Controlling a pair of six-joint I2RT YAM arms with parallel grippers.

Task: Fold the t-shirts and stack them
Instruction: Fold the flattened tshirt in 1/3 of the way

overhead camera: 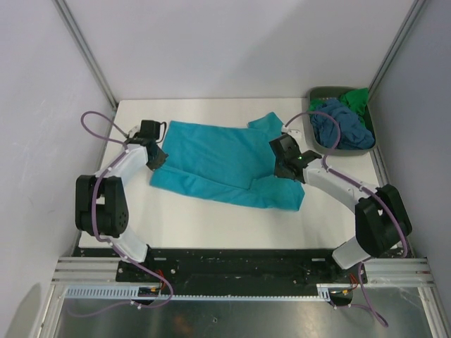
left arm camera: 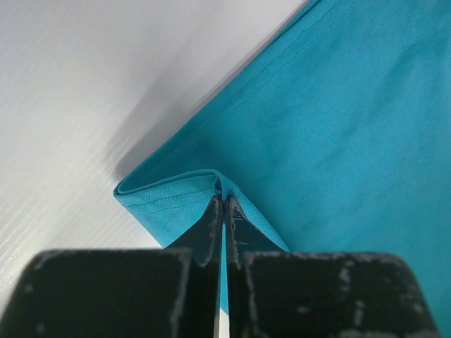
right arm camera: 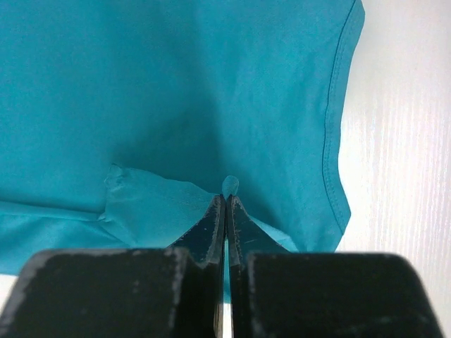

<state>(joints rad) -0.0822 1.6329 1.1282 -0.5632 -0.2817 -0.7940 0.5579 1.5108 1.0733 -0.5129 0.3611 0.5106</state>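
Note:
The teal t-shirt [overhead camera: 225, 163] lies spread across the middle of the white table, with part of it doubled over itself. My left gripper [overhead camera: 156, 158] is at its left edge, shut on a pinch of the hemmed corner [left arm camera: 169, 196]. My right gripper [overhead camera: 285, 169] is at the shirt's right side, shut on a small fold of teal cloth [right arm camera: 230, 186] near a sleeve hem [right arm camera: 337, 141]. A slate-blue t-shirt [overhead camera: 340, 124] and a bright green t-shirt [overhead camera: 356, 100] lie crumpled in the bin.
The grey-green plastic bin [overhead camera: 367, 148] stands at the back right corner of the table [overhead camera: 211, 218]. Grey walls and metal posts close in the left, right and back sides. The arm bases stand at the near edge.

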